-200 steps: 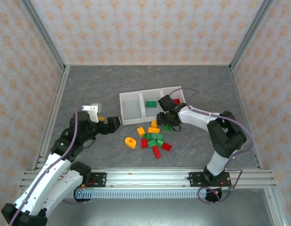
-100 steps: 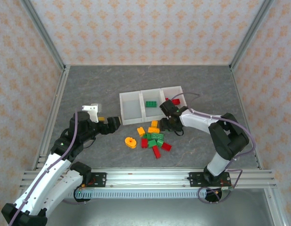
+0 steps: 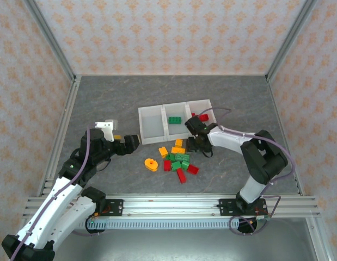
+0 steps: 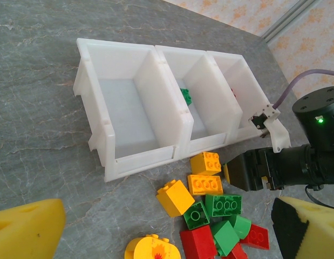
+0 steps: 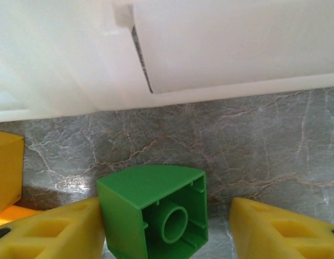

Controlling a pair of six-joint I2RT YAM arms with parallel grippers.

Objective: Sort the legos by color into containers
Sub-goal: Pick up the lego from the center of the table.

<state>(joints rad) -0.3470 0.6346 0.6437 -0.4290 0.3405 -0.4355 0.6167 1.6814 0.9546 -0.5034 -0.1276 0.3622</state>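
Between the fingers of the right gripper (image 5: 165, 226) a green brick (image 5: 150, 199) is seen on the table (image 5: 264, 140), its hollow underside turned to the camera. It rests against one pad with a gap left to the other, so the jaws are held apart, not clamped. Just ahead of the fingertips the containers (image 5: 237, 48) are found. The left gripper (image 4: 169, 232) is spread wide, with nothing held. Ahead of it the legos (image 4: 210, 205) are heaped, the bins beyond them.
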